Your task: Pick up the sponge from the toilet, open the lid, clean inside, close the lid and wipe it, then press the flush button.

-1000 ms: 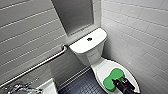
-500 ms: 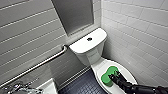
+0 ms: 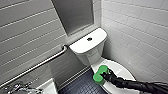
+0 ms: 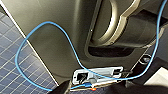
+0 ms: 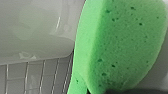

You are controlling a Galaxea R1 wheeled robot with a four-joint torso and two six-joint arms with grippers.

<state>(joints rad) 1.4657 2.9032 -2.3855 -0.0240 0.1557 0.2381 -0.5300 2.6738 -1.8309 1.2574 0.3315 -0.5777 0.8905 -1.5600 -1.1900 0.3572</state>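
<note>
The white toilet [image 3: 87, 53] stands in the corner, and the dark round flush button [image 3: 89, 39] sits in the middle of its tank top. The oval lid [image 3: 119, 72] is down. My right arm reaches in from the lower right. Its gripper [image 3: 105, 75] is shut on the green sponge [image 3: 99, 74], which lies against the lid's left rim and partly overhangs the dark floor. In the right wrist view the sponge [image 5: 120, 45] looms large beside the glossy white lid [image 5: 37, 32]. The left wrist view shows a dark panel of my own body and a blue cable [image 4: 60, 35].
A metal grab bar [image 3: 37, 65] runs along the tiled left wall. White tiled walls close in behind and to the right of the toilet. Dark small-tiled floor [image 3: 80, 86] lies left of the bowl. A white object [image 3: 48, 87] and grey metal parts [image 3: 17, 88] sit at the lower left.
My right gripper has slid the sponge leftward across the lid, from near its middle to its left rim. The toilet and lid have not moved.
</note>
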